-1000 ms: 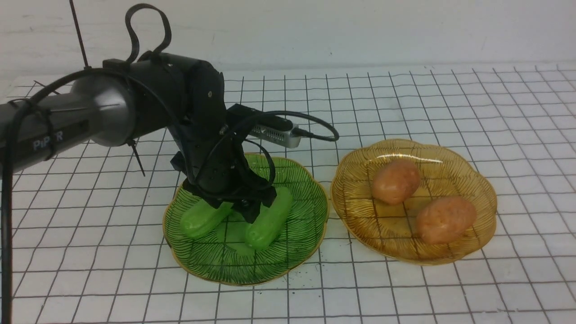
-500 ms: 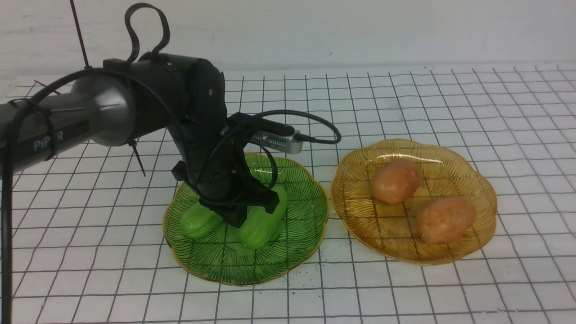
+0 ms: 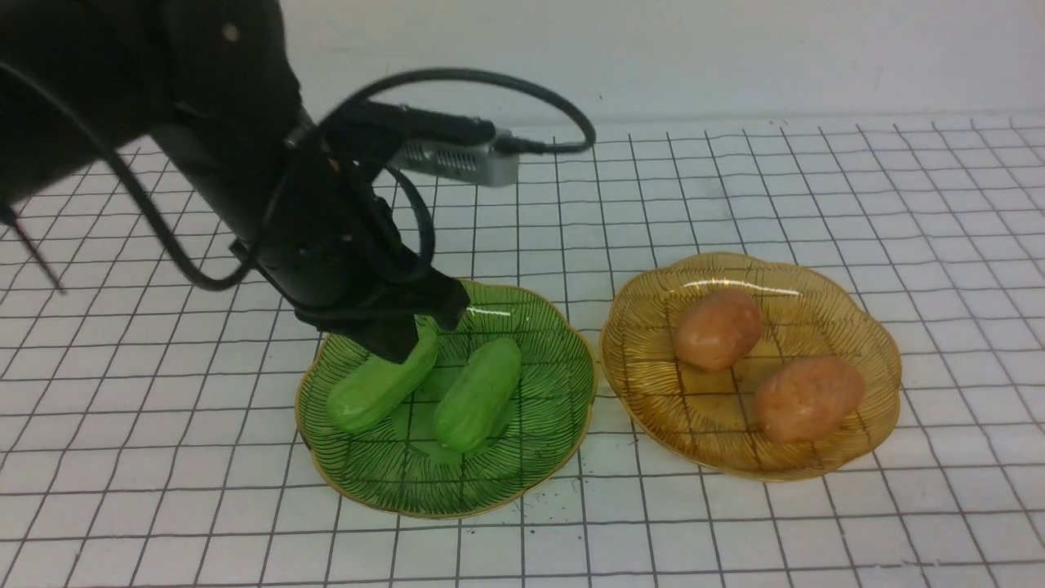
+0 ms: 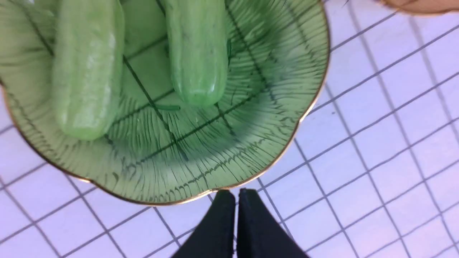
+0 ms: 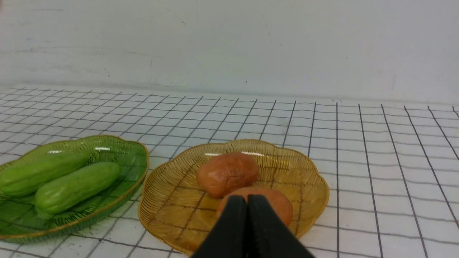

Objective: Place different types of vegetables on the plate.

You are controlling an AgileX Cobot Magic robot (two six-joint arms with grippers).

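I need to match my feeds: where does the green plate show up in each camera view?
Front view: green plate sits left of centre, under the left arm.
Left wrist view: it fills the upper left, past the shut jaws.
Right wrist view: it lies at the lower left edge.
Shared landmark: the two cucumbers lying on it.

White tabletop [image 3: 816, 163] with black grid lines, plain white wall [image 3: 735, 49] behind, even light.

You get bright, even light from overhead: white glare streaks sit on the far rims of the green plate [image 3: 563, 359] and amber plate [image 3: 882, 359], and shadows stay faint. The left wrist view looks soft and bluish.
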